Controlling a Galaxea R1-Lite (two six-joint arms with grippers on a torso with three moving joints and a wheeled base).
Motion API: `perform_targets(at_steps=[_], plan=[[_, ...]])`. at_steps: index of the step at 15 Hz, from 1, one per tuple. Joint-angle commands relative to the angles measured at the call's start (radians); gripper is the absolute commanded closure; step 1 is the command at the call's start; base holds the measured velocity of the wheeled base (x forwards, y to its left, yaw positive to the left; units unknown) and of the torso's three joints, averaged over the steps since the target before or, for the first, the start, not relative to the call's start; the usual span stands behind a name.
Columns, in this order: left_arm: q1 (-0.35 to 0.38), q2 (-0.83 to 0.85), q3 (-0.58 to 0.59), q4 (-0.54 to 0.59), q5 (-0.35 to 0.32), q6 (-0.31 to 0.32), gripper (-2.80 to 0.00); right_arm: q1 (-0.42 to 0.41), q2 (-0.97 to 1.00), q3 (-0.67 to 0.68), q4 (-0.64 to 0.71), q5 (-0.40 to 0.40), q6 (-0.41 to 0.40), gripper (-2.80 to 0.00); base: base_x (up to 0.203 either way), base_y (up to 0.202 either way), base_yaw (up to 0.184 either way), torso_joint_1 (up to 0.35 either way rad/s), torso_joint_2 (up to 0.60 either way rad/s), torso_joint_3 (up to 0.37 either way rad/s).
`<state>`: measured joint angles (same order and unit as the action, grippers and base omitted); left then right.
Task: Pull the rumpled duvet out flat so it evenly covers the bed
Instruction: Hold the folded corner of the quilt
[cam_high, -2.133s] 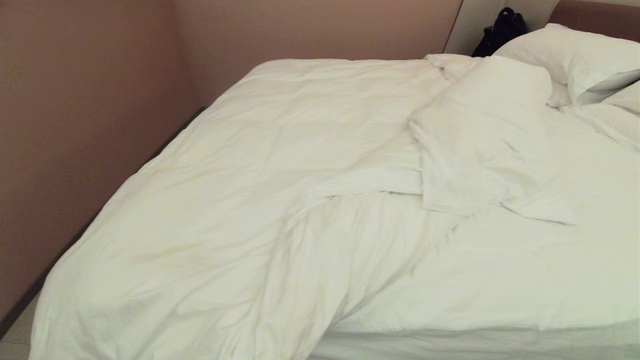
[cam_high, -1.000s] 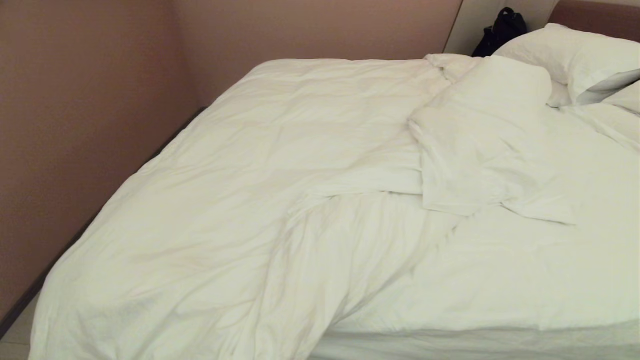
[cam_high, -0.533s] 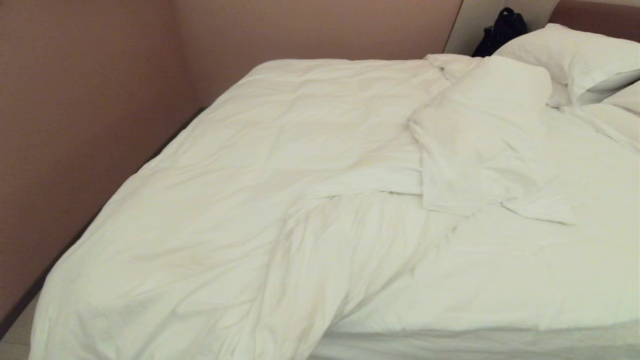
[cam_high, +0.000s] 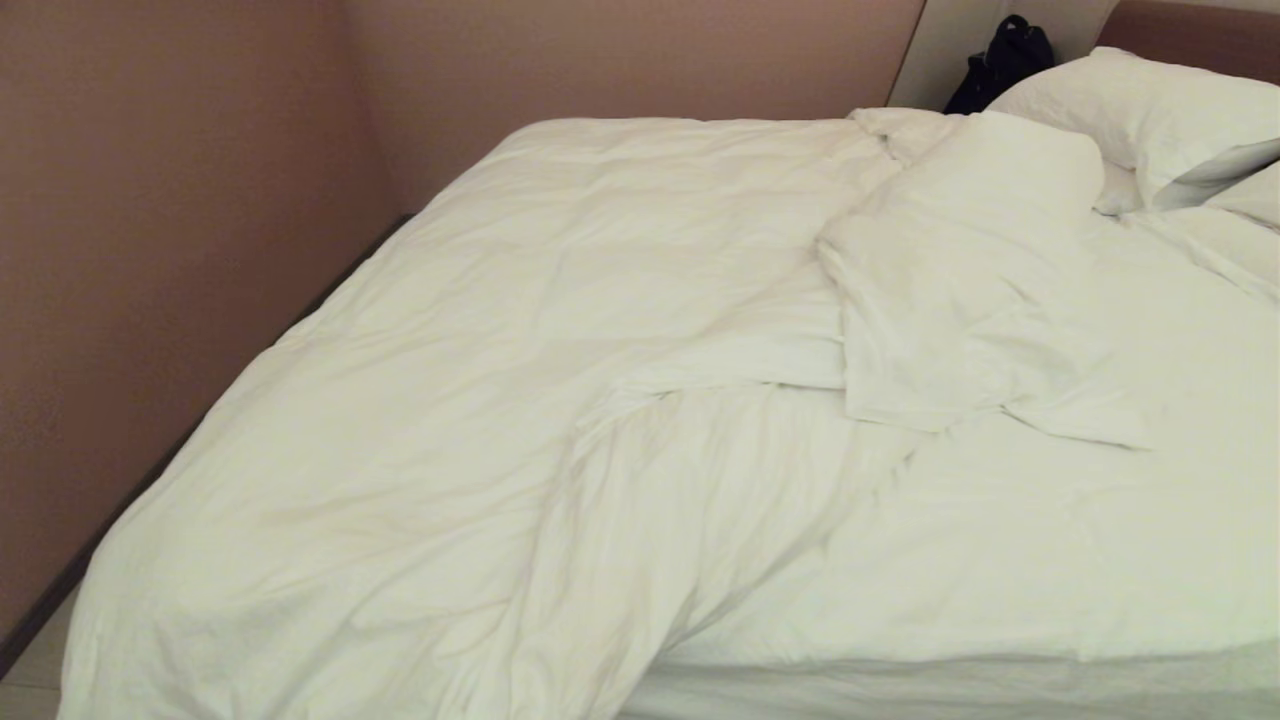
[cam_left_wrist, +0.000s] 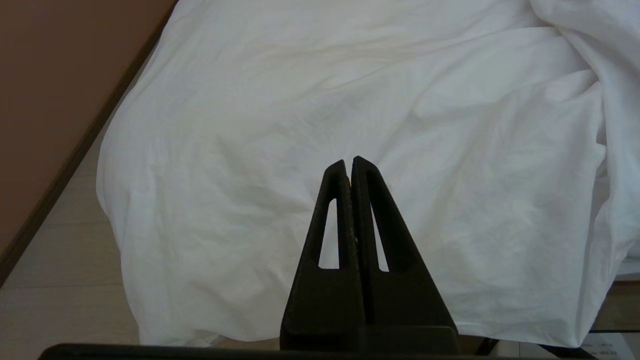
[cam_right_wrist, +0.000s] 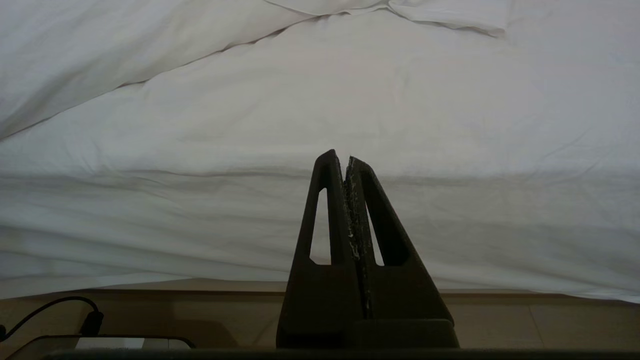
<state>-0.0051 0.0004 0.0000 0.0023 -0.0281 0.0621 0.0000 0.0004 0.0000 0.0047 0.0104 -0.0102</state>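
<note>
The duvet (cam_high: 560, 400) is lying bunched toward the left and far side of the bed (cam_high: 900, 690), with a folded-back flap lying near the pillows (cam_high: 1150, 110) at the far right, leaving the fitted sheet (cam_high: 1050, 540) showing bare on the near right. Its long fold is running from the near left edge toward the far right. The left gripper (cam_left_wrist: 348, 162) is hanging pressed shut and empty, just short of the duvet's draped near-left corner, so it looks the closer arm for a pull. The right gripper (cam_right_wrist: 340, 155) is likewise sitting closed and empty, facing the bare mattress edge. No containers are showing; a dark bag (cam_high: 1000, 60) is sitting beyond the pillows.
</note>
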Motion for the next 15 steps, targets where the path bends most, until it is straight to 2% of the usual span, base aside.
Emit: perform_targets(at_steps=[1, 7, 15], plan=[[0.001, 0.0, 0.0, -0.001, -0.001, -0.001, 0.0, 0.0, 0.0, 0.0, 0.0, 0.0, -0.001, 0.0, 0.0, 0.0, 0.0, 0.0, 0.0, 0.0], [0.001, 0.0, 0.0, -0.001, 0.002, -0.027, 0.0, 0.0, 0.0, 0.0, 0.0, 0.0, -0.001, 0.0, -0.141, 0.0, 0.002, 0.002, 0.0, 0.005], [0.001, 0.0, 0.0, 0.002, 0.004, -0.018, 0.0, 0.0, 0.0, 0.0, 0.0, 0.0, -0.001, 0.0, 0.0, 0.0, 0.0, 0.0, 0.0, 0.0]])
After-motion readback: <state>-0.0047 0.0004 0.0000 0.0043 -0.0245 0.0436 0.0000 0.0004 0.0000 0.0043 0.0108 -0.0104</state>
